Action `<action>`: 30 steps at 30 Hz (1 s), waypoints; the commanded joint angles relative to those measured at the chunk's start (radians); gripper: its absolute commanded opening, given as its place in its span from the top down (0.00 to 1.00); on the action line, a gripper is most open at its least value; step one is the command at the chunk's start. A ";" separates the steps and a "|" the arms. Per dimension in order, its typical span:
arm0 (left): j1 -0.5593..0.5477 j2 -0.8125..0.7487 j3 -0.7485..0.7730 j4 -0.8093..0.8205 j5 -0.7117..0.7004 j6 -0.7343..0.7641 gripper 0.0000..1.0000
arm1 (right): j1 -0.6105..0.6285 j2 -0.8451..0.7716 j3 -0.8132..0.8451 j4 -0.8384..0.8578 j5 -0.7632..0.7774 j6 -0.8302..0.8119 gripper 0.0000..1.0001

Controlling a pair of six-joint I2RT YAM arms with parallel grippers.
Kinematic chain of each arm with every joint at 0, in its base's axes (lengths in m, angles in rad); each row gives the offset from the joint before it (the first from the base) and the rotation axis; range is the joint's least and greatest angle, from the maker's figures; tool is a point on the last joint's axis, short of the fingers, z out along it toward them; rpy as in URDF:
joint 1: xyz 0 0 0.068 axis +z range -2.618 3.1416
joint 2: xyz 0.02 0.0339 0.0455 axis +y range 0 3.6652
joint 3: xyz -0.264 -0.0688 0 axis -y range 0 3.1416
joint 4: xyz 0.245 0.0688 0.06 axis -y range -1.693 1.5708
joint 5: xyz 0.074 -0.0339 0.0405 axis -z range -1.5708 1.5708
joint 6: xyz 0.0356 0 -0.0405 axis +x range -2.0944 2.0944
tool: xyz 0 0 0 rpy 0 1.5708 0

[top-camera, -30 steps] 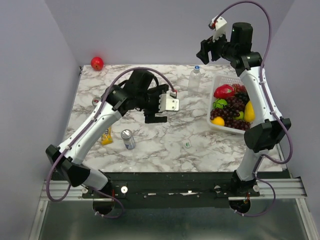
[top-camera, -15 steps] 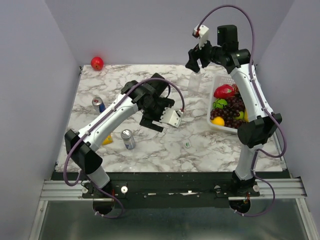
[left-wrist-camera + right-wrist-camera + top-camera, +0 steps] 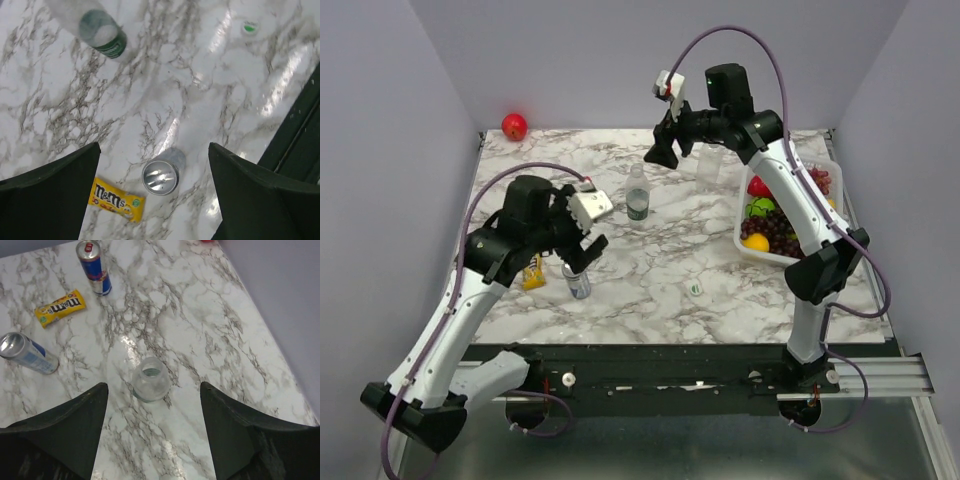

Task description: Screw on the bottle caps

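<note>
A clear bottle with a dark green label (image 3: 637,196) stands open on the marble table, mid-back. It also shows in the left wrist view (image 3: 102,35) and the right wrist view (image 3: 150,379). A plain clear bottle (image 3: 709,166) stands at the back, its top hidden behind my right arm. A white cap with a green mark (image 3: 694,288) lies near the front; the left wrist view shows it too (image 3: 248,27). The white and blue cap is hidden. My left gripper (image 3: 582,248) (image 3: 153,146) is open and empty above a silver can. My right gripper (image 3: 660,152) (image 3: 153,386) is open and empty, high above the green-label bottle.
A silver can (image 3: 576,280) (image 3: 161,176) and a yellow candy packet (image 3: 532,272) (image 3: 116,198) lie front left. A blue-silver can (image 3: 95,267) stands further left. A white basket (image 3: 750,190) of fruit sits at the right. A red apple (image 3: 514,126) sits in the back left corner.
My left arm has swung back to the left and nearer, uncovering the green-label bottle. My right gripper has moved left and forward over the table's middle.
</note>
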 commanded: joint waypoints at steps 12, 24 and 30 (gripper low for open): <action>0.335 -0.104 -0.214 0.354 -0.066 -0.580 0.01 | 0.049 0.153 0.002 0.084 0.027 -0.014 0.18; 0.352 -0.067 -0.221 0.368 -0.008 -0.565 0.01 | 0.069 0.203 -0.137 0.274 -0.005 0.016 0.29; 0.350 -0.030 -0.268 0.478 0.134 -0.551 0.01 | 0.086 0.214 -0.121 0.274 0.012 0.009 0.72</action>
